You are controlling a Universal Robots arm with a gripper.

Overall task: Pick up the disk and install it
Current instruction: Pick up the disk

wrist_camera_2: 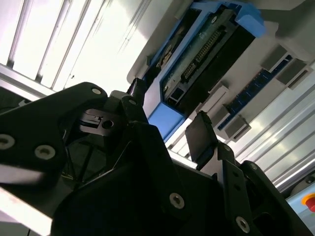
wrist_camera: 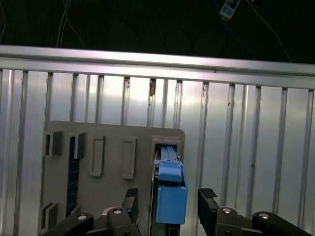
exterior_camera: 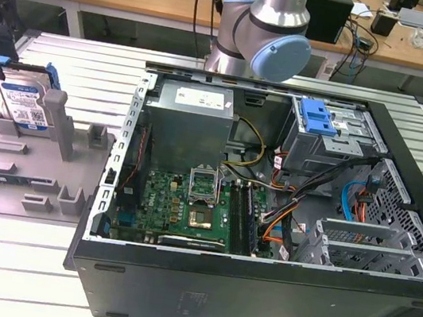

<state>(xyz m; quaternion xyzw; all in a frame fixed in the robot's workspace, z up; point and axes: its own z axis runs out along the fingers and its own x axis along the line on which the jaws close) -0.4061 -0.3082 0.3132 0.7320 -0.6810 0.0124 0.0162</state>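
Black angular fingers (wrist_camera: 206, 199) of the tool (wrist_camera: 168, 195) stood wide in both wrist views, one on each side of the flat silver disk in its blue plastic carrier (exterior_camera: 26, 103). A gap showed at each finger and nothing was gripped. Toward ten o'clock in the exterior view, that disk stood on edge in a slot of the matte grey moulded holder (exterior_camera: 29, 166), which lay on the ribbed aluminium table (exterior_camera: 89, 67).

By my judgement, the smooth carrier plastic could slip in a hard grip. A squeeze off centre could cock the disk so that it bound in the slot or dragged the holder up.

At three o'clock from the holder lay the open black sheet-metal computer case (exterior_camera: 253, 302). Inside were a green board (exterior_camera: 180, 202) and loose orange and black cables (exterior_camera: 288, 211), close to the grey steel drive cage with a blue latch (exterior_camera: 318, 117). Those cables looked able to snag a carried disk.
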